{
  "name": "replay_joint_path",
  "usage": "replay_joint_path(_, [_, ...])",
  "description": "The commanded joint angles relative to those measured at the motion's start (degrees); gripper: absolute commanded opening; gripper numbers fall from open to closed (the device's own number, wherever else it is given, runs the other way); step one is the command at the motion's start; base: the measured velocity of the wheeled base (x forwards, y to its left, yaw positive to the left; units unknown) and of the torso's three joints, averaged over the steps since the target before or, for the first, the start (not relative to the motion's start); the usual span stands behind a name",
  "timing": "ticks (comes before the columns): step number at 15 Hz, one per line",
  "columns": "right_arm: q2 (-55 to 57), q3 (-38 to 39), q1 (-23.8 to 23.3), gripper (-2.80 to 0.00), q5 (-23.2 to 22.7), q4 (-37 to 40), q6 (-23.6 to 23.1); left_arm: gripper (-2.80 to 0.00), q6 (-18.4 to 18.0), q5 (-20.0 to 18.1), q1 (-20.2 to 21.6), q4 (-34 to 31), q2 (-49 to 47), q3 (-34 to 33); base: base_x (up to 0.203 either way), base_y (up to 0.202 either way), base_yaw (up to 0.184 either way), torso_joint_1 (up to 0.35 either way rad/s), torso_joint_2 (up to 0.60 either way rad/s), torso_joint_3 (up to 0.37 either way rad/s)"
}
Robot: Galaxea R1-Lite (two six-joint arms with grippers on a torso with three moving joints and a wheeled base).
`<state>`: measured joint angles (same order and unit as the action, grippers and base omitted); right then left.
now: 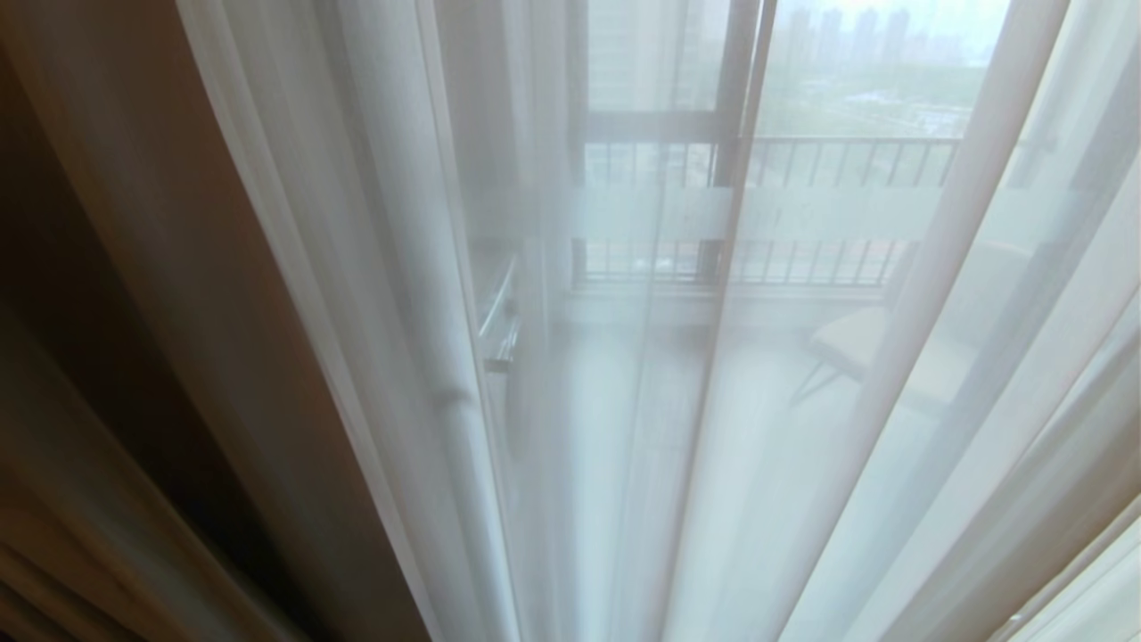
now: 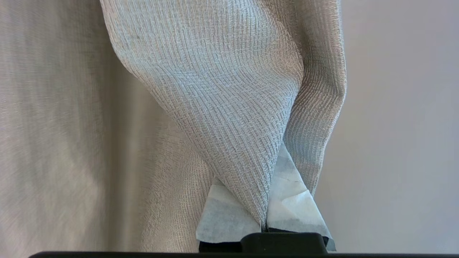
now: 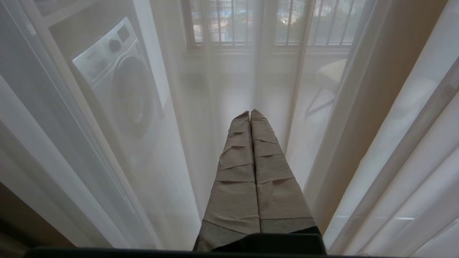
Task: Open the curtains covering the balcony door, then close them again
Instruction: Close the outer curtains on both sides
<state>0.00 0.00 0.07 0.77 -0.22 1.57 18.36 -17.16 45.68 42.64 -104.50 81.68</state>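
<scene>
At door | L pincer point(image 2: 265, 224) clamped on curtains point(image 2: 229, 107) | R pincer point(image 3: 250, 114) together, idle

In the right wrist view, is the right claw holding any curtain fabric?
No. The right claw is shut on nothing, its tips together and pointing at the sheer curtain.

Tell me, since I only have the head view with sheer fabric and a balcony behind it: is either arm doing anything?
Observer: Yes. The left gripper is shut on a fold of the woven cream curtain.
Operator: And the right one?
Observer: The right gripper is shut on nothing, pointing at the sheer layer without visibly touching it.
Operator: Anything behind the sheer that I'm missing?
Observer: A white washing machine shows through it, on the robot's left.
</scene>
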Motion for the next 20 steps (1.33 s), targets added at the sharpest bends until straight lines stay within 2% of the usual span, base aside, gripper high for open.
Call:
replay_joint_path(1, [0.0, 0.0, 0.01, -2.8, 0.02, -0.04, 0.01, -2.8, 0.18, -0.19, 0.34, 0.24, 7.17, -4.94, 0.0, 0.0, 0.0, 0.0, 0.0, 0.0])
replay_joint_path(3, [0.0, 0.0, 0.01, -2.8, 0.02, -0.04, 0.01, -2.8, 0.18, -1.53, -0.02, 0.07, 11.11, -8.23, 0.0, 0.0, 0.0, 0.0, 0.0, 0.0])
replay_joint_path(5, [0.0, 0.0, 0.01, -2.8, 0.02, -0.04, 0.01, -2.8, 0.49, -5.35, -0.39, -0.14, 14.95, -11.51, 0.0, 0.0, 0.0, 0.0, 0.0, 0.0])
replay_joint_path(7, [0.0, 0.0, 0.01, -2.8, 0.02, -0.04, 0.01, -2.8, 1.37, -6.97, -2.85, -0.12, 17.91, -13.85, 0.0, 0.0, 0.0, 0.0, 0.0, 0.0])
replay_joint_path(10, [0.0, 0.0, 0.01, -2.8, 0.02, -0.04, 0.01, -2.8, 1.76, -6.99, -7.45, -0.1, 20.85, -16.18, 0.0, 0.0, 0.0, 0.0, 0.0, 0.0])
replay_joint_path(20, [0.0, 0.0, 0.01, -2.8, 0.02, -0.04, 0.01, -2.8, 1.52, -6.16, -28.45, -0.45, 24.46, -17.24, 0.0, 0.0, 0.0, 0.0, 0.0, 0.0])
